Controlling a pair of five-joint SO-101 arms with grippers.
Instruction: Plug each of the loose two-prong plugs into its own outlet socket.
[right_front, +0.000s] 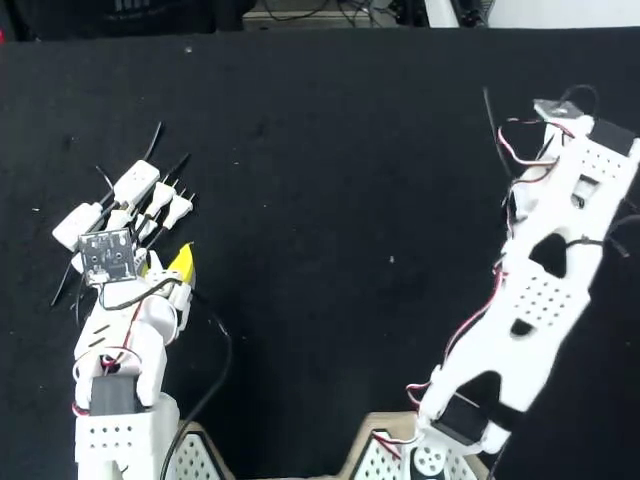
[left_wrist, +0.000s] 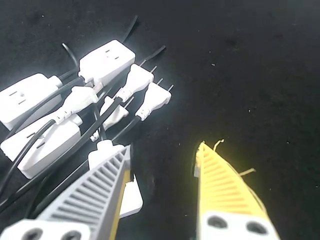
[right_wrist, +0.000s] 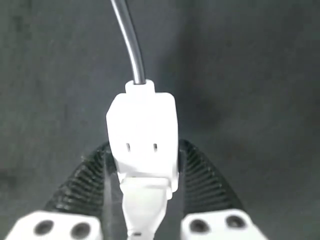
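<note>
In the high view, a pile of sockets with black cords is seen on the black desk. Two loose two-prong plugs lie just beside the pile, with their prongs turned away from it. The left arm is stretched toward the pile, and the left tool is held just beside it. The right arm is placed well apart from the pile, across the desk. In the left wrist view, the left tool is shown spread, with nothing between its grey and yellow fingers. The grey finger is laid over a white piece at the near edge of the pile, while the yellow one is set clear of it over bare desk. The two-prong plugs are seen side by side at the edge of the pile, unplugged, next to a white socket with its slots facing up. In the right wrist view, the right tool is pressed against both sides of a held socket, whose two slots are visible. A black cord is led out of its far end.
</note>
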